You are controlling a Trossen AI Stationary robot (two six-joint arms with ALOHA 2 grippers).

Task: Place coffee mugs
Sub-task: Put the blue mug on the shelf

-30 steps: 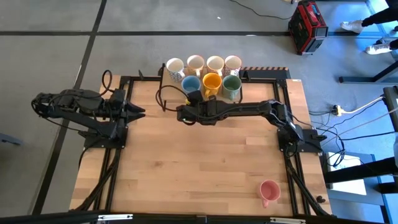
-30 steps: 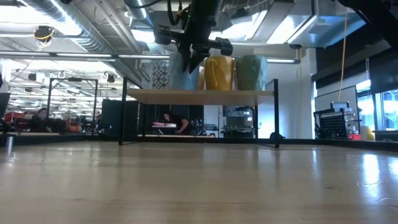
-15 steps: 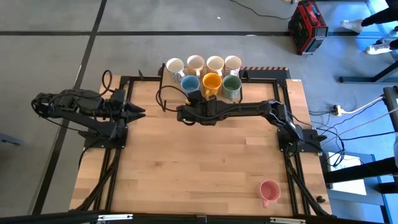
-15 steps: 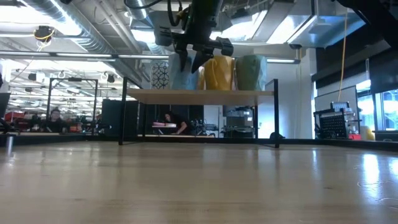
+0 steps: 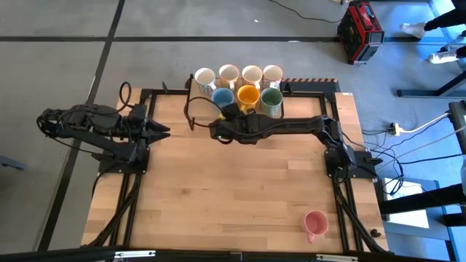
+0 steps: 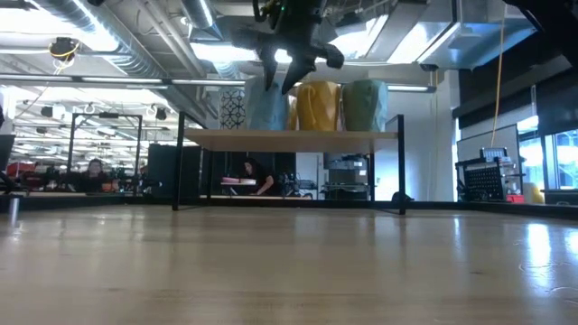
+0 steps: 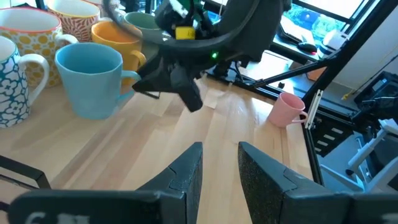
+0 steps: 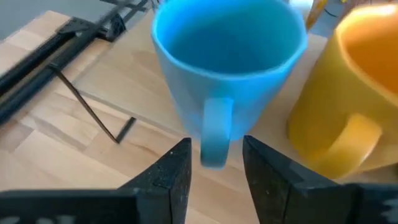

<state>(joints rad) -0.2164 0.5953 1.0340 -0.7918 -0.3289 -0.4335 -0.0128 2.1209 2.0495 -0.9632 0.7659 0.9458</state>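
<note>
Nearest to you, the pink mug (image 5: 314, 225) stands alone by the table's (image 5: 233, 196) front right corner, well apart from the rest. Your left gripper (image 5: 156, 130) waits at the left edge, its fingers (image 7: 186, 177) parted a little and grasping nothing.

Farther back, your right arm reaches across the table toward the back edge. Your right gripper (image 8: 214, 163) has its fingers (image 8: 171, 168) spread, released, with the handle of the light blue mug (image 8: 227, 68) lined up in the gap between them and no contact showing.

That blue mug sits on the raised shelf (image 6: 289, 137) at the back edge, at the left end of the front row. Just beside it is the orange mug (image 5: 248, 96), then the green mug (image 5: 271, 97), the three standing close together.

Behind them, at the shelf's far side, four patterned cream mugs (image 5: 239, 75) stand in a row, all upright.

From the low view you see the gripper hanging above the shelf in front of the blue mug.
</note>
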